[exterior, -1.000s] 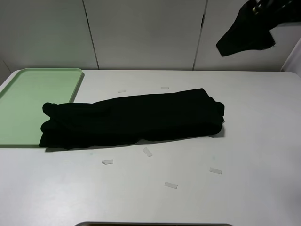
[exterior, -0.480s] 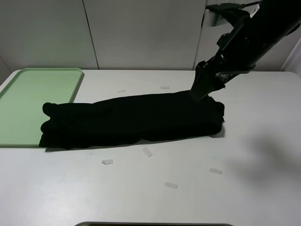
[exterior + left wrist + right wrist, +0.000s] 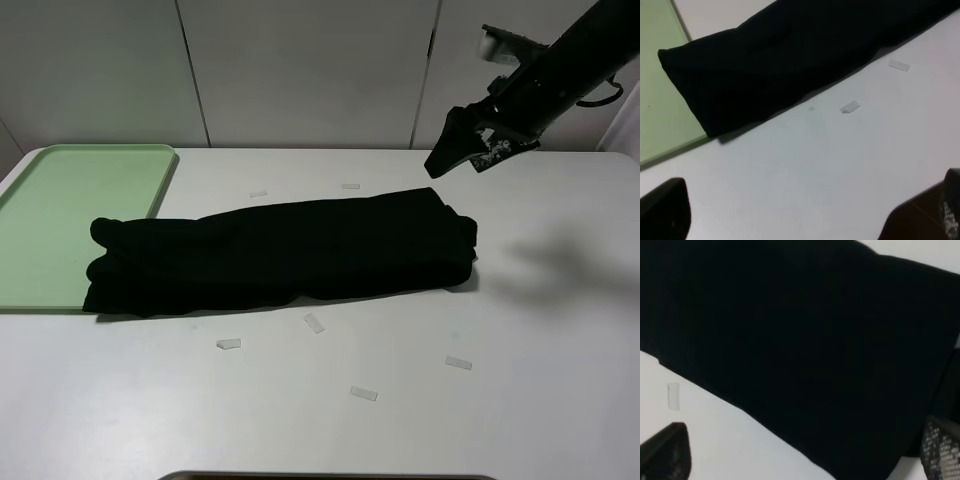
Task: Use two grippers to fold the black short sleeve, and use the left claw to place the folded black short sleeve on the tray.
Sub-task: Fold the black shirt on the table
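Right end effector (image 3: 452,152) hangs in the air above the table (image 3: 400,430), over the far right end of the shirt (image 3: 280,255) and not touching it. In the right wrist view its fingers sit wide apart with nothing gripped (image 3: 802,455), only black cloth (image 3: 790,340) below. Left end effector (image 3: 800,222) shows in its wrist view only, fingers spread wide and empty over bare table (image 3: 805,165) near the shirt's left end (image 3: 790,55). The shirt lies folded into a long band across the table middle; the right end is bunched and the left end overlaps the right edge of the green tray (image 3: 60,210), as the left wrist view (image 3: 655,100) also shows. The rest of the tray is bare. Small tape bits (image 3: 314,322) are scattered in front of and behind the shirt. There is open table in front and to the right.
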Motion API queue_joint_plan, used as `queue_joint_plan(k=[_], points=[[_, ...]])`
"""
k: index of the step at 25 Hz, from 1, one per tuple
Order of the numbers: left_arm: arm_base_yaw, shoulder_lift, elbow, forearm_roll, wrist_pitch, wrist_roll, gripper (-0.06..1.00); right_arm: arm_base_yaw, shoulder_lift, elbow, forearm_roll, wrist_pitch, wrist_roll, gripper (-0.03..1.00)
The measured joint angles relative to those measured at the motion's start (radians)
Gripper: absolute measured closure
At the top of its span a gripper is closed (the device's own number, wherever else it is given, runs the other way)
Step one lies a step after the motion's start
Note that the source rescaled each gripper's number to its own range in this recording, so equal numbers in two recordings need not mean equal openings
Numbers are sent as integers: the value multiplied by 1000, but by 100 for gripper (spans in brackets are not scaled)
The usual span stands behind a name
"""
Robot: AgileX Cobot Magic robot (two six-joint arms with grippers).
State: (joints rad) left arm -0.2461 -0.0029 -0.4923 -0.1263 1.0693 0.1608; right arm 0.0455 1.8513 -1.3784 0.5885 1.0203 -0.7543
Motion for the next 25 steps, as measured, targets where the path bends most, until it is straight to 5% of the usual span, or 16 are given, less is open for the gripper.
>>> queue_joint_plan(k=[9, 25], points=[[0, 0, 0, 0, 0, 0, -5, -124, 234, -126, 98, 137, -25, -3], [0, 0, 0, 0, 0, 0, -5, -185, 406, -172, 46, 21, -3, -3]])
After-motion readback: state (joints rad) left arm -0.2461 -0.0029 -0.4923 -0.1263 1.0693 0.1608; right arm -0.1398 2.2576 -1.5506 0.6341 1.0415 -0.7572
